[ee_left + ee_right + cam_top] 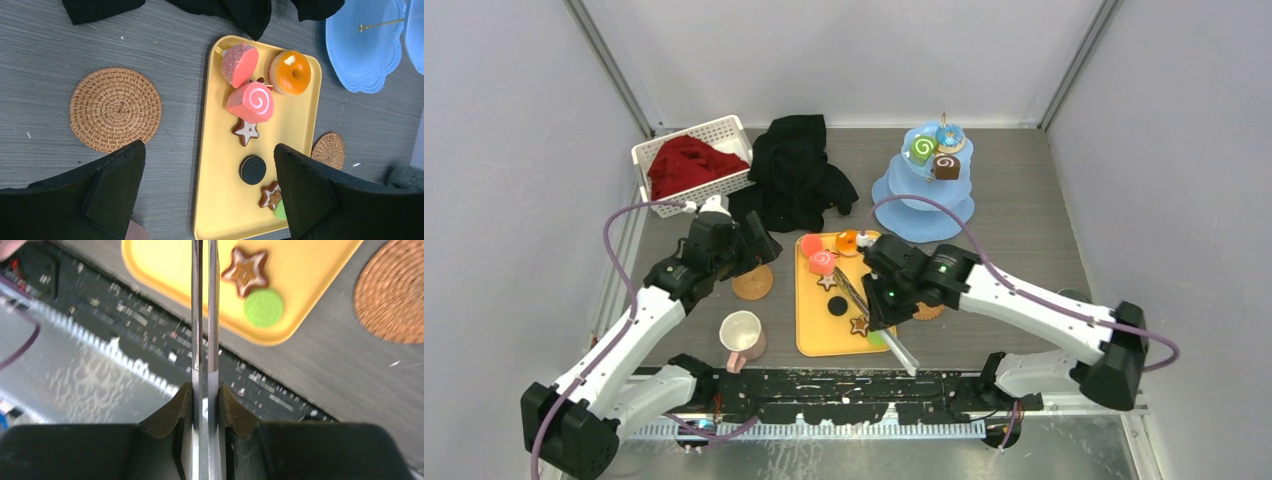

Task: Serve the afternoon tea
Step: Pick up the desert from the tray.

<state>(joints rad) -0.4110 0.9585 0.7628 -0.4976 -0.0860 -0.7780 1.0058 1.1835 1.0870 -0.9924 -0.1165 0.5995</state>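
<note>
My right gripper (884,300) (205,395) is shut on a pair of metal tongs (856,292) (197,315), which lie slantwise over the near right part of the orange-yellow tray (812,335). On the tray lie a pink swirl roll (251,102), an orange donut (290,72), a red half-round sweet (240,64), two star cookies (246,132) (245,271), a black round cookie (253,170) and a green disc (263,307). The pale-blue tiered stand (924,215) holds a green swirl roll (922,149), a blue donut (950,135) and a brown cube (946,166). My left gripper (759,248) (210,150) hangs open and holds nothing.
A pink-handled cream mug (742,335) stands near the left arm's base. Woven coasters lie left (753,283) and right (929,312) of the tray. A white basket with red cloth (692,165) and a black cloth (796,175) sit at the back.
</note>
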